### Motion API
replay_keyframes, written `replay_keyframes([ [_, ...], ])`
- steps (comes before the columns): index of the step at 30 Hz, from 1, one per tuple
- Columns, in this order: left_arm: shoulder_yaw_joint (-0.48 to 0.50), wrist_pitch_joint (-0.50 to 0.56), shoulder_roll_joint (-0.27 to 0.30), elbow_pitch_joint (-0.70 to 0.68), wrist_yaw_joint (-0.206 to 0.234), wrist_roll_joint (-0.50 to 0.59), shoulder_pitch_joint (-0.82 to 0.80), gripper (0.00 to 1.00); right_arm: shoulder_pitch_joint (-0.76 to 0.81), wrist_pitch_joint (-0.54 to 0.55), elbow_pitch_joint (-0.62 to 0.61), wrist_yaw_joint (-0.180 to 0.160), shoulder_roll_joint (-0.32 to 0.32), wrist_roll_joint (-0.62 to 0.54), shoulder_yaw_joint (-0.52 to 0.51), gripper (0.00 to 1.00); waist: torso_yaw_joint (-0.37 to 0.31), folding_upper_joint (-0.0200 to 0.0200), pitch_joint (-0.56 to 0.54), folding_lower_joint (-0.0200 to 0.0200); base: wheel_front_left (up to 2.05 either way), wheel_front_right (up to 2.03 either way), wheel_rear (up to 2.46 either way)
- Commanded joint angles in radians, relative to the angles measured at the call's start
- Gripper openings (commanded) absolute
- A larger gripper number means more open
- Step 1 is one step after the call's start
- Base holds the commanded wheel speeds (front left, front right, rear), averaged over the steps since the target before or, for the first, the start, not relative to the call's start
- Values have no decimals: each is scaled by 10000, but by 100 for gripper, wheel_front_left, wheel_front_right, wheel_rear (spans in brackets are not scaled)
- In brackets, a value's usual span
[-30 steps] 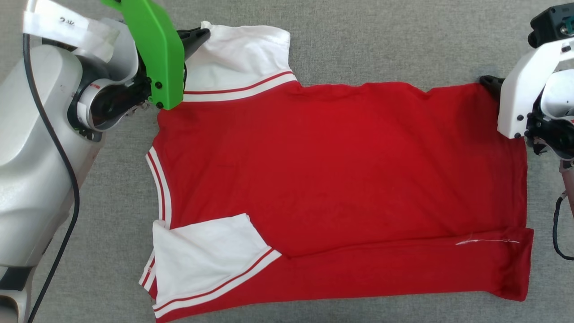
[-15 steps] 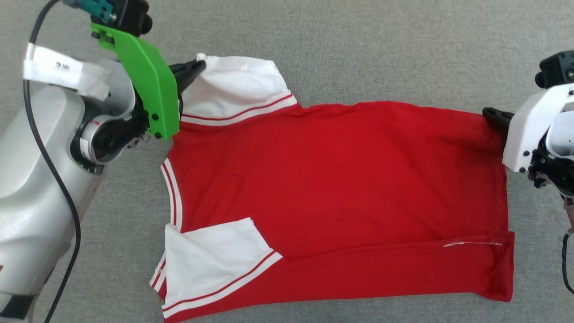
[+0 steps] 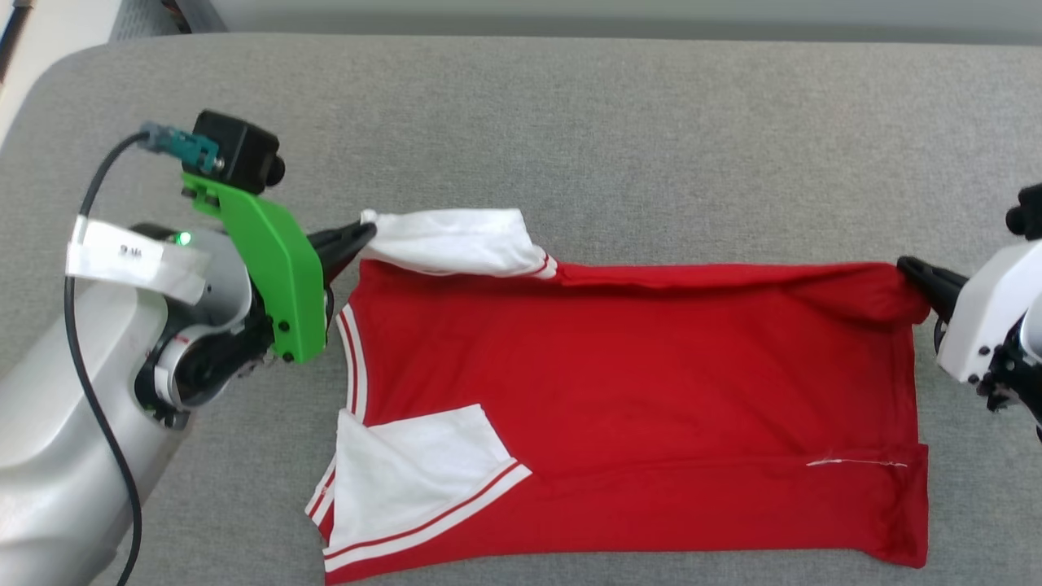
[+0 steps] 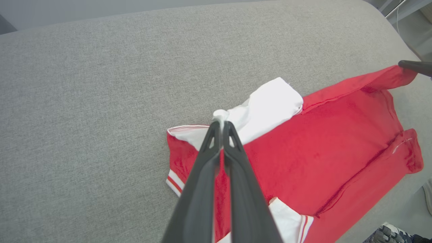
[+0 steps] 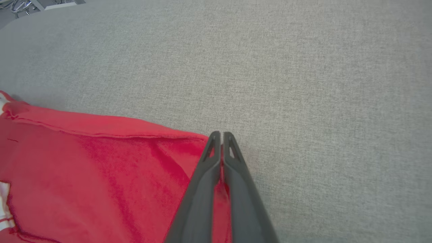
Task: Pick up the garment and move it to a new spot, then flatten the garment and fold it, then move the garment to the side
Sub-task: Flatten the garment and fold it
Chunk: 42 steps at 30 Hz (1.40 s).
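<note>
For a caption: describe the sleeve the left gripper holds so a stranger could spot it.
On the grey cushion lies a red garment. At its far corner on the robot's left, a white sleeve has its tip pinched in the left gripper. The other white sleeve lies flat, folded onto the red body nearer the robot.

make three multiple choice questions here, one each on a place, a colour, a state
1. Where does the left gripper hold the red jersey shirt with white short sleeves?
A. red hem corner
B. far white sleeve
C. striped collar
2. What colour is the padded fabric surface beneath the shirt?
A. grey
B. blue
C. brown
3. How are the right gripper fingers?
A. wide open
B. shut on nothing
C. shut on the shirt's red corner
Answers: 1 B, white cloth bunches at its tip; 2 A, grey weave all around; 3 C, red cloth is pinched between them.
</note>
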Motion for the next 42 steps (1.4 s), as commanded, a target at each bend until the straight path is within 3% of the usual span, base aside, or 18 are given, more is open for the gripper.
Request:
replay_keyframes([
  [1, 25, -124, 129, -183, 127, -73, 366, 0, 326, -54, -139, -7, -46, 181, -40, 0, 173, 0, -287, 1, 0, 0, 0],
  [15, -348, -203, 1150, -1605, 880, -296, 3076, 0, 2363, 438, -1054, -7, -478, 1026, -108, 0, 307, 0, -848, 1, 0, 0, 0],
  [25, -463, -511, 1358, -1903, 1181, -394, 4102, 0, 3149, 1127, -1641, -7, -835, 1344, 78, 0, 292, 0, -955, 1, 0, 0, 0],
  [33, -626, -460, 1420, -1955, 1125, -432, 4370, 0, 3480, 1533, -1636, -7, -882, 1222, 91, 0, 307, 0, -992, 1, 0, 0, 0],
  [42, -1311, -583, 1193, -1019, 917, 415, 4371, 0, 3586, 1565, -1412, -7, -798, 893, 308, 0, 232, 0, -878, 1, 0, 0, 0],
])
